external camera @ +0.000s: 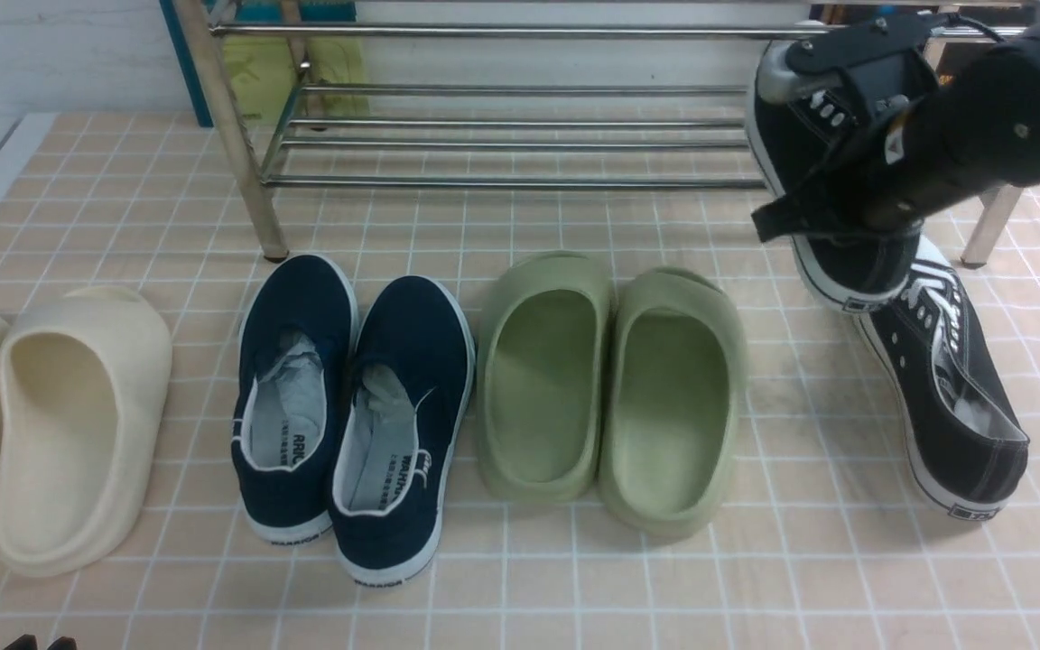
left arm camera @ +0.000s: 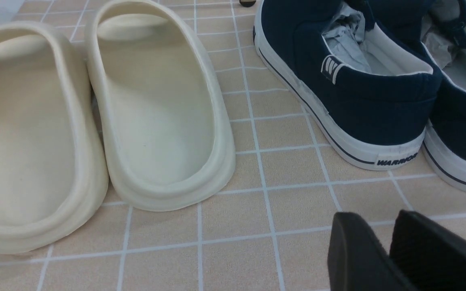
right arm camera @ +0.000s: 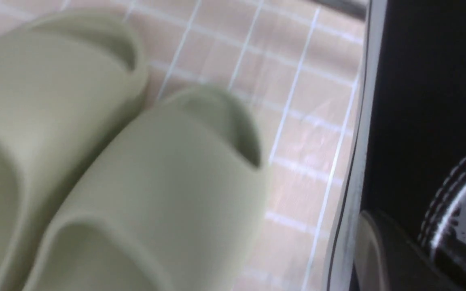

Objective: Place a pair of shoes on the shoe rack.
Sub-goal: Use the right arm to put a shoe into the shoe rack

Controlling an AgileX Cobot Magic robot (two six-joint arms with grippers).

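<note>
- Sneaker (external camera: 854, 266), black with a white toe cap, hangs in the air in front of the right end of the shoe rack (external camera: 511, 90). Its toe points up and its heel down, and it is not on the bars.
- The right gripper (external camera: 809, 212) is squeezed tight on the side of that sneaker.
- The other black sneaker (external camera: 953, 388) lies on the tiled floor (external camera: 800, 560) by the rack's right leg, just under the one in the air.
- The green slippers (external camera: 610, 388) sit in front of the rack's middle.
- The navy slip-ons (external camera: 353, 406) sit in front of its left leg.
- The cream slippers (external camera: 60, 424) sit further left, past the rack.
- The left gripper (left arm camera: 378, 238) is low over the floor, well in front of the rack's left end. Its fingers are a little apart with nothing between them.
</note>
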